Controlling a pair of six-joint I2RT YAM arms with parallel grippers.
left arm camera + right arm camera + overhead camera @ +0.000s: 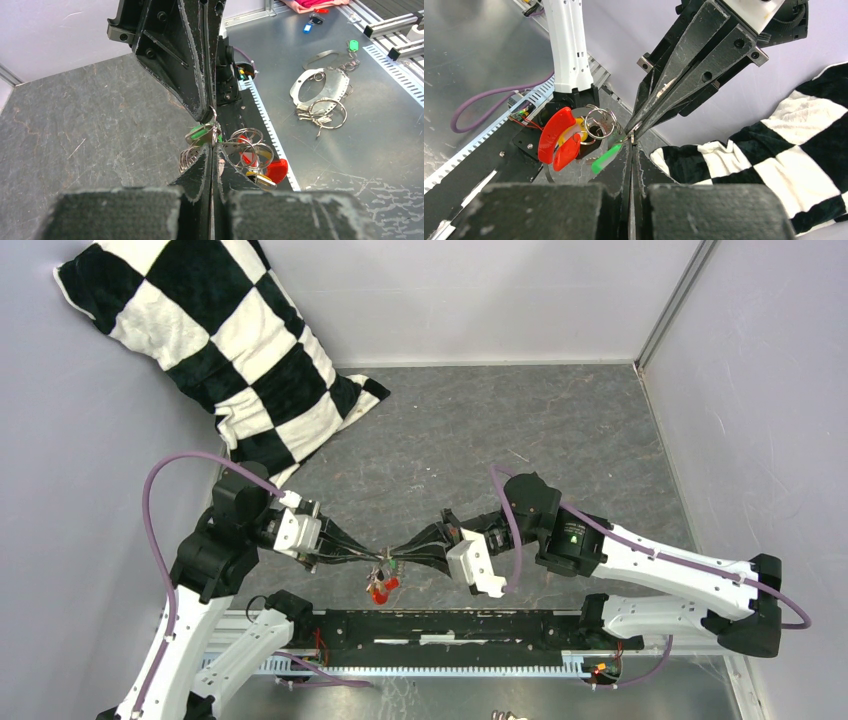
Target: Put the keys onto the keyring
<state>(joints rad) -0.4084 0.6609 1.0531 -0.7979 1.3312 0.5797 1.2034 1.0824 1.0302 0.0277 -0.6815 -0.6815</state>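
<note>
The checkered pillow (230, 350) leans in the far left corner, well apart from the work. Over the near edge of the slate surface (480, 430) the two arms meet tip to tip. The left fingers (370, 558) and the right fingers (396, 559) are both pressed narrow, pinching the bunch between them. It hangs in the air.

The keyring (249, 143) is probably what each pair grips, though which coil is too fine to tell. The green key (605, 157) sits right at the pinch. The red one (555, 137) and the yellow one (574, 131) dangle below.

To thread well, I judge one arm should hold firm while the other eases the coil end apart with small, slow moves.

Only the left wrist view shows the spare rings (327, 107) on the metal bench. Only the right wrist view shows the green key's full length.
</note>
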